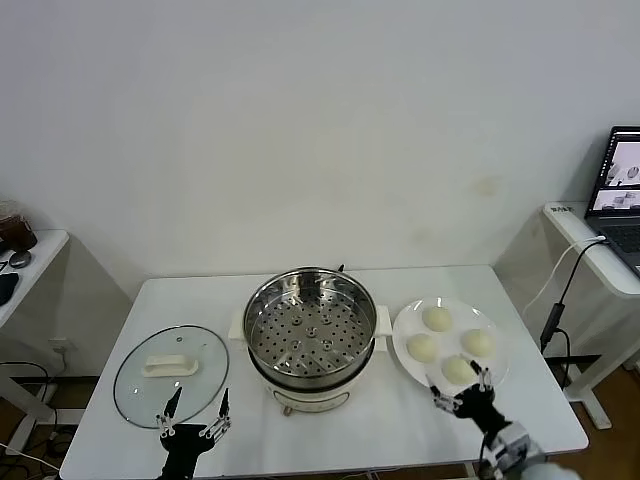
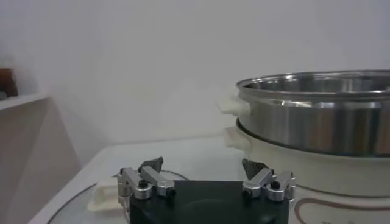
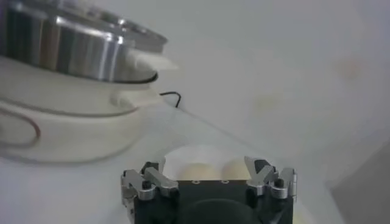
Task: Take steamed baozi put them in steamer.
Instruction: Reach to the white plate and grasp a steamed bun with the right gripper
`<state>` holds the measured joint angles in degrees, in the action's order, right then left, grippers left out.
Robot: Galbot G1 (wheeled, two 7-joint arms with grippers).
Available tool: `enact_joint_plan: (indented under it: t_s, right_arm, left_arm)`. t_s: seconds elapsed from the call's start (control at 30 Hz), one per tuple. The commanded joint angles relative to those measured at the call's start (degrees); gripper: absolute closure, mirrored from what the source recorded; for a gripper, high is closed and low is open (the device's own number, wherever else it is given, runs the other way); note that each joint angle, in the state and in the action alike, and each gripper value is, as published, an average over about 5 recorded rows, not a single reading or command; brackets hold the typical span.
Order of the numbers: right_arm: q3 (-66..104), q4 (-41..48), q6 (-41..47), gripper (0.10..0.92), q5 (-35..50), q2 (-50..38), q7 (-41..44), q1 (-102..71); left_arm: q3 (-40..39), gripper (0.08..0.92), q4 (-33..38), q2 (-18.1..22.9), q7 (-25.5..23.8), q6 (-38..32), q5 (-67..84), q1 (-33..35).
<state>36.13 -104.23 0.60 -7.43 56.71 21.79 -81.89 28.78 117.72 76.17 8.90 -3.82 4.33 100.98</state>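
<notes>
The right gripper (image 1: 462,392) is wide open and holds nothing. It hangs right at the near edge of the white plate (image 1: 404,322), and the closest of the four steamed baozi (image 1: 458,369) sits just ahead of its fingers. The steamer (image 1: 310,322) (its basket has no buns yet) stands off to its left. The left gripper (image 1: 196,411) waits, open and empty, by the glass lid (image 1: 170,372). A bun is soft and round. If the fingers squeeze too hard, it could squash. If they close off-centre, it could roll away.
</notes>
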Motion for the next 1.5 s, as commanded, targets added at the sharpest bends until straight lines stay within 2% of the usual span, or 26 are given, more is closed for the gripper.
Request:
enact_joint_plan:
  t_s: [0.03,0.3,0.47,0.6,0.97,1.5]
  right_arm:
    - [-7.45,9.56,3.08,0.203,-19.77,-21.88,20.42,23.09]
    - [-31.73,21.74,3.09,0.203,-19.28,-26.04,34.44,50.20]
    - [-49.22,32.69,2.21,0.203,-16.82,-20.62,37.89,67.82]
    - [-56.26,41.37,1.97,0.203,-16.54,-14.27,41.31,75.38]
    - [-63.92,55.20,1.76,0.203,-16.63,-4.49,44.22,81.04]
    - [-64.34,59.83,-1.52,0.203,-21.16,2.40,42.00,78.81]
  left_arm:
    - [0.27,0.177,0.15,0.60,-1.17,-0.80,-5.03,-0.05]
    - [1.00,0.177,0.54,1.49,-1.26,-2.18,-6.49,1.02]
    - [1.67,0.177,0.70,2.08,-1.15,-3.00,-6.97,1.40]
    - [2.44,0.177,0.61,2.50,-1.14,-3.18,-7.04,1.29]
    - [3.92,0.177,0.34,2.56,-1.28,-3.24,-6.88,0.91]
    - [5.79,0.177,-0.07,1.81,-1.55,-4.03,-6.99,0.71]
